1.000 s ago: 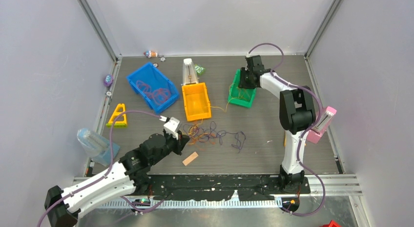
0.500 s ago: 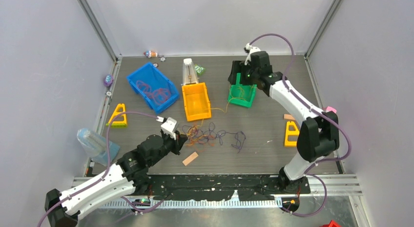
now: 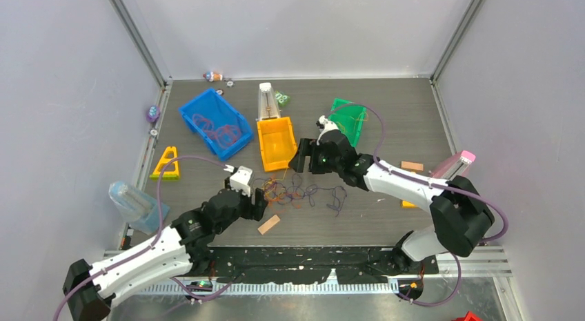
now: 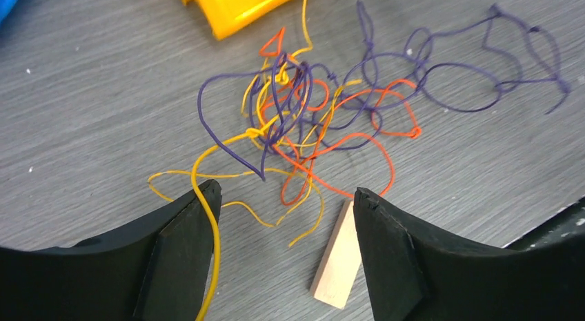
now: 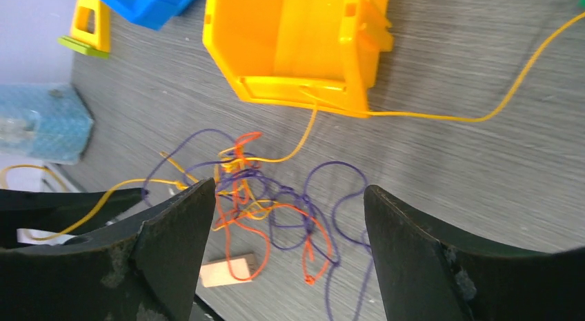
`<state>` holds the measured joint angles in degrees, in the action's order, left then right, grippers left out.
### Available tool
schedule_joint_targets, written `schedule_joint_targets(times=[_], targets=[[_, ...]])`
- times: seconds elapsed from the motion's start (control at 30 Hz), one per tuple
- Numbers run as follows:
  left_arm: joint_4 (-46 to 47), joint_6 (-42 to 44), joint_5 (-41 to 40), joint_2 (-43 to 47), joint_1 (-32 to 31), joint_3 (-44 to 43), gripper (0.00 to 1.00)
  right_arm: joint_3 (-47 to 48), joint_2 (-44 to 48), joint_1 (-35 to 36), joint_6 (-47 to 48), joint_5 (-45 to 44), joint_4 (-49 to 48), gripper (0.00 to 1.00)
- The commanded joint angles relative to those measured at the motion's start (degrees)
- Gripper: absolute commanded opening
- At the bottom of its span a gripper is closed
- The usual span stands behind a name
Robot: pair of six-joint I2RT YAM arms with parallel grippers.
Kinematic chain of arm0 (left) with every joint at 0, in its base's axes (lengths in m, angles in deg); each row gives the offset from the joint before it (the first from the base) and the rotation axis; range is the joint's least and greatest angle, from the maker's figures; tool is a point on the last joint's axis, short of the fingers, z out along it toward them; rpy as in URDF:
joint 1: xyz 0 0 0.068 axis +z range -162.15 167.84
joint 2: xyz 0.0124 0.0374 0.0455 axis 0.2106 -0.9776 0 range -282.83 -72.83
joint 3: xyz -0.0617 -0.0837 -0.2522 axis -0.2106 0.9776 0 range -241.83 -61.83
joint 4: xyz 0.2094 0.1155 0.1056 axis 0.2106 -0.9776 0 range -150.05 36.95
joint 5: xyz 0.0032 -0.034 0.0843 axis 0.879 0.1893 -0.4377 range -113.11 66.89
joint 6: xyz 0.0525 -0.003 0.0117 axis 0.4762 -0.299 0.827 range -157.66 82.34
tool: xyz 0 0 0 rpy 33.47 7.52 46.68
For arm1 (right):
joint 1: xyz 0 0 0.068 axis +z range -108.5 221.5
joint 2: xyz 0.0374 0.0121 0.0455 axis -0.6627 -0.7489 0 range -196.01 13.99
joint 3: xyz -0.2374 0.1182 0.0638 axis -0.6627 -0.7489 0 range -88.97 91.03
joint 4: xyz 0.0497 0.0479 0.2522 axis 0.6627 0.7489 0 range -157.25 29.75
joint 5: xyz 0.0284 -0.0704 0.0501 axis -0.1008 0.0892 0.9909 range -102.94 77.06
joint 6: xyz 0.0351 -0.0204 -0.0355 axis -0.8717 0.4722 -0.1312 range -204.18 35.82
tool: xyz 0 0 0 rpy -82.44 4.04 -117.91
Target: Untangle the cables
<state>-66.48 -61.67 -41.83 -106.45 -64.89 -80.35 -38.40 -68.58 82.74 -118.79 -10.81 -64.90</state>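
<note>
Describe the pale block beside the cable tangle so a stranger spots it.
Start at the yellow bin in the top view; the cable tangle lies below it. At its lower-left edge sits the pale block: a flat, rigid slab, unlike the thin coloured strands.

Most of the cables [image 3: 295, 191] lie on the bench [image 3: 414, 121] as one loose knot of thin purple, orange and yellow wire. It sits mid-bench, just on the near side of the yellow bin [image 3: 276, 145]. The snarl is densest at its left end, and open purple loops [image 4: 455, 110] sprawl out to the right. A single yellow strand [image 5: 441, 117] runs off far and right past the bin's front. More reddish loops [image 3: 222, 130] lie coiled inside the blue bin [image 3: 200, 100].
</note>
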Motion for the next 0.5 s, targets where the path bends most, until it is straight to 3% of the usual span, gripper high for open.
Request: schedule_joint_targets(times=[0.0,0.3,0.47], targets=[[-0.2,0.4,0.5,-5.9,2.6,-4.8,0.72,-1.7,-1.6,1.3,-11.8,-0.7,-12.1,0.83],[6.8,1.5,12.9,-14.5,13.4,-7.4,0.66,0.0,-9.1,1.5,-14.1,-0.2,-16.8,0.73],[9.8,3.2,17.8,-16.9,15.4,-7.8,0.65,-0.4,-10.9,1.5,-14.2,-1.9,-16.7,0.68]])
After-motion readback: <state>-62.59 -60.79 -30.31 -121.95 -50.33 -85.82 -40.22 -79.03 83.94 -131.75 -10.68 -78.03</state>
